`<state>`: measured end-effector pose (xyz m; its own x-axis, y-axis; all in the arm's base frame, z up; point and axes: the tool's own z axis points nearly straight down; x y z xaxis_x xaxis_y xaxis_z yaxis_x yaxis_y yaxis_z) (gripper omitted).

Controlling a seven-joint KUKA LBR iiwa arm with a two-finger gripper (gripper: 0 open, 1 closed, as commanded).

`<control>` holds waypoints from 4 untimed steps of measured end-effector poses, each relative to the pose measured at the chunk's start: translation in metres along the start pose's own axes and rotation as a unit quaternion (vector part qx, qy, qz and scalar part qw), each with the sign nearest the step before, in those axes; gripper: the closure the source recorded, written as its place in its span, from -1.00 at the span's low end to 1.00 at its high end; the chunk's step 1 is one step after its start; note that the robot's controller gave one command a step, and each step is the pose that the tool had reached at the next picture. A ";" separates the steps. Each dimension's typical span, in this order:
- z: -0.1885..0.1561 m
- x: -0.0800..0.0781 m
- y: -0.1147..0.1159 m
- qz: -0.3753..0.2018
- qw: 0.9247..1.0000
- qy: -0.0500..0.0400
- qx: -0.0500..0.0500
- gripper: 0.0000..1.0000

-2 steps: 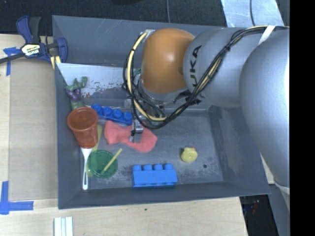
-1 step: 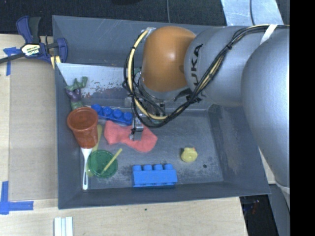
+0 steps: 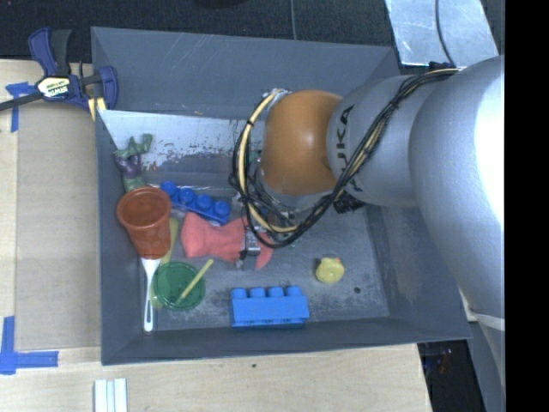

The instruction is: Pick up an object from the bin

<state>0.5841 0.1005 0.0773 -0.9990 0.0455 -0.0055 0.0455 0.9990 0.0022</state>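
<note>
Gripper (image 3: pixel 250 251) sits at the right end of the pink lump (image 3: pixel 204 237), which runs off to its left. Whether it is open or closed I cannot tell, as the orange cover (image 3: pixel 296 144) and cables (image 3: pixel 244 178) overhang it.

- Up-left, close: blue knobbed piece (image 3: pixel 199 202).
- Further left: orange cup (image 3: pixel 144 221).
- Below: blue brick (image 3: pixel 268 305).
- Down-left: green lid (image 3: pixel 178 287), white spoon (image 3: pixel 149 299).
- Right, apart: yellow ball (image 3: pixel 329 270).
</note>
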 end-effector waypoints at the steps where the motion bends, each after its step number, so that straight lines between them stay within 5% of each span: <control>1: 0.015 -0.001 -0.014 0.013 1.000 0.000 -0.001 -1.00; 2: 0.005 0.059 0.038 -0.128 0.992 -0.003 -0.002 1.00; 3: 0.005 0.059 0.038 -0.128 0.992 -0.003 -0.002 1.00; 4: -0.055 0.065 0.040 -0.148 0.989 0.000 -0.001 1.00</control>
<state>0.5209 0.1431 0.1319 -0.9686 -0.2486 -0.0069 -0.2486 0.9686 0.0031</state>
